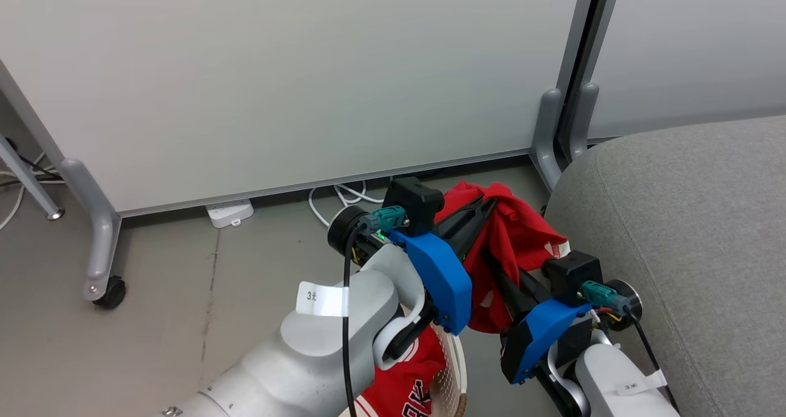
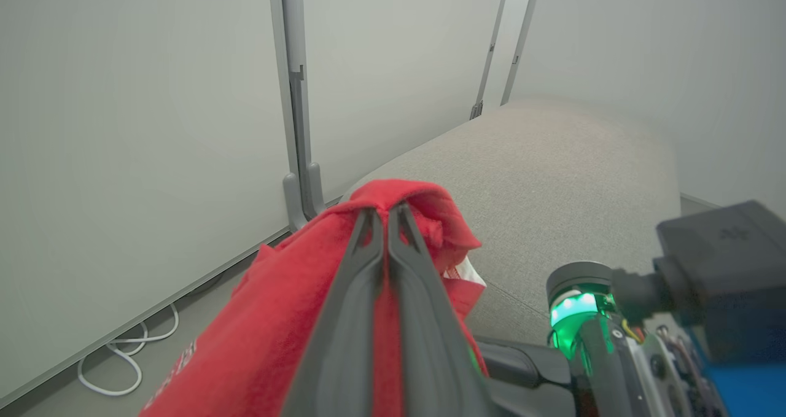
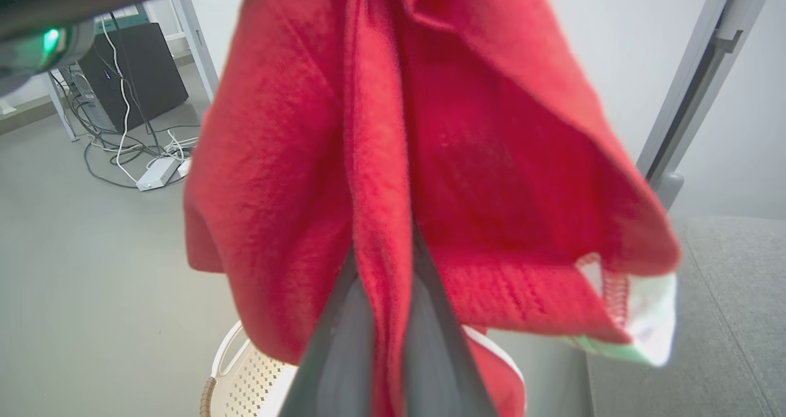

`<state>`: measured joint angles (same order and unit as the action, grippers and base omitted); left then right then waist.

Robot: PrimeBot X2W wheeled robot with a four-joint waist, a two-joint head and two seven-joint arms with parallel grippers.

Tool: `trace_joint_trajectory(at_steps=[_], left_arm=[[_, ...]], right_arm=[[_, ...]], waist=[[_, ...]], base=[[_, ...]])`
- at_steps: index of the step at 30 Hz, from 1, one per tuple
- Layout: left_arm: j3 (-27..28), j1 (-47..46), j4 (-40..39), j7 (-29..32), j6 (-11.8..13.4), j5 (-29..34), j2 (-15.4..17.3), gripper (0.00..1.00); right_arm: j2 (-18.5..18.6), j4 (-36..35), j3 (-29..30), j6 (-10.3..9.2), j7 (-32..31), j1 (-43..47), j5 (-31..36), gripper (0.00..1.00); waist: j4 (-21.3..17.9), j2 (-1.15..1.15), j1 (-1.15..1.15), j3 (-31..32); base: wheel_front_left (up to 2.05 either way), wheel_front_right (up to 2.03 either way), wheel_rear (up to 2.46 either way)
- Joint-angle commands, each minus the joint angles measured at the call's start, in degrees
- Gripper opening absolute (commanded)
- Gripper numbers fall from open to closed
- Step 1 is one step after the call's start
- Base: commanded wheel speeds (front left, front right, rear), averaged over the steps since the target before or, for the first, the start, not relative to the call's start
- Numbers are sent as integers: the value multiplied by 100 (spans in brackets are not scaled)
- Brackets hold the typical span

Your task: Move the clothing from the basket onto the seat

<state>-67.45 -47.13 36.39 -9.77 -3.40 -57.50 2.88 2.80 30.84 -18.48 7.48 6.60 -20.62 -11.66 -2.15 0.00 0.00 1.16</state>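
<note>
Grey concrete floor runs under white partition panels across the top of the head view, with a power strip and white cables at their foot. At the right edge I see the grey seat. My left gripper and right gripper are both clamped on a red garment, held in the air at centre, just beside the seat. At bottom centre, the basket holds a lettered jersey.
</note>
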Motion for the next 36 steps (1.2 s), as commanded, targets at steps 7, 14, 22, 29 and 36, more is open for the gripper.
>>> trace_joint_trajectory(at_steps=[7,14,22,29,36], left_arm=[[-91,-125,91,-140,34,-64,1,0],[-155,-118,148,-210,48,-138,1,47],[194,320,149,-543,-36,177,192,100],[1431,1220,-631,-547,87,1224,565,100],[2353,2069,-1115,-549,63,2055,783,100]], right_arm=[[17,45,5,3,69,-29,-9,0],[17,16,7,3,113,-11,-6,0],[17,-142,133,3,233,-13,90,0],[17,-310,296,3,213,90,162,0],[17,-443,425,3,188,151,205,0]], waist=[[-27,0,0,11],[-41,0,0,36],[-59,0,0,21],[-44,0,0,-43],[-39,0,0,-90]], base=[[0,0,0],[0,0,0],[0,0,0],[0,0,0],[0,0,0]])
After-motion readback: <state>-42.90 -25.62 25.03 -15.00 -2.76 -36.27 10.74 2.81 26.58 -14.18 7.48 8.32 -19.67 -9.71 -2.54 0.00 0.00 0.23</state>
